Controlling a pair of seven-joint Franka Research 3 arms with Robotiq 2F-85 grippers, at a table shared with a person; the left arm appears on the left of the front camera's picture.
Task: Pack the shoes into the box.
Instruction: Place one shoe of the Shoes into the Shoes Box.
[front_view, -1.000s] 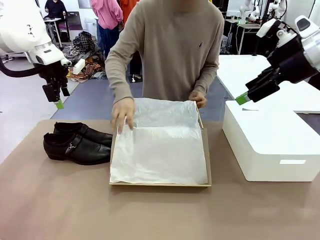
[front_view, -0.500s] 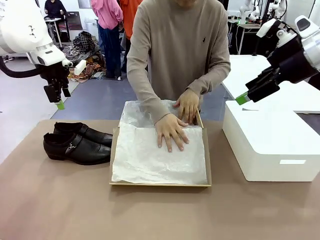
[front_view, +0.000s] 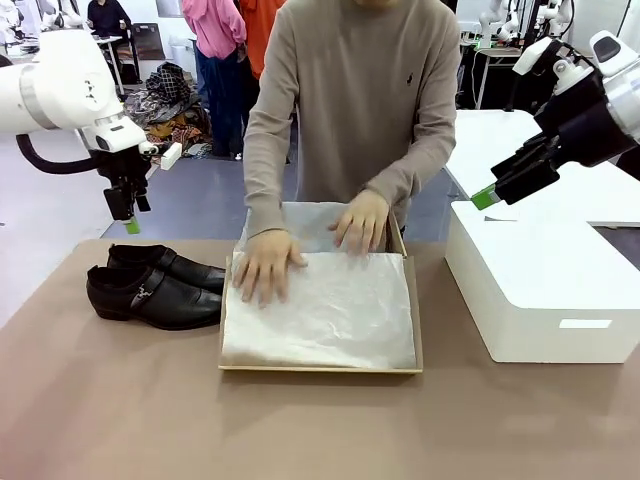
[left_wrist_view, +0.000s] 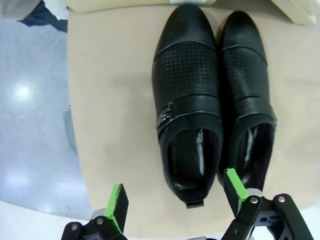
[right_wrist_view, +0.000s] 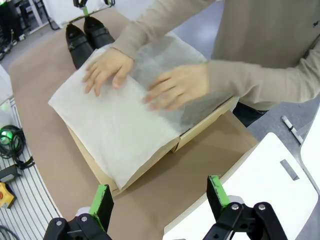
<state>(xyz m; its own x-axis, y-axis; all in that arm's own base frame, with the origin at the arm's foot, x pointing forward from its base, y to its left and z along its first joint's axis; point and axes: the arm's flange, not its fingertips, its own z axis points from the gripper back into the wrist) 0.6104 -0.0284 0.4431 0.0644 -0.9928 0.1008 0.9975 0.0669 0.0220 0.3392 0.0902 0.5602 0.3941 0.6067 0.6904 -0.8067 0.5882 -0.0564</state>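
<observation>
Robotics lab: white robot arm (front_view: 60, 85), loose cables (right_wrist_view: 15, 142).

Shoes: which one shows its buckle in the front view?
The shoe nearer the robot; its metal buckle faces the camera. The far shoe sits behind it.

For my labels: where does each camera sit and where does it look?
Front: robot's side, facing the person across the table; left hand and right hand show.
Left wrist: on that arm, looking down at the shoes; the open left hand shows.
Right wrist: on that arm, looking down at the box; the open right hand shows.
All share the shoes.
</observation>
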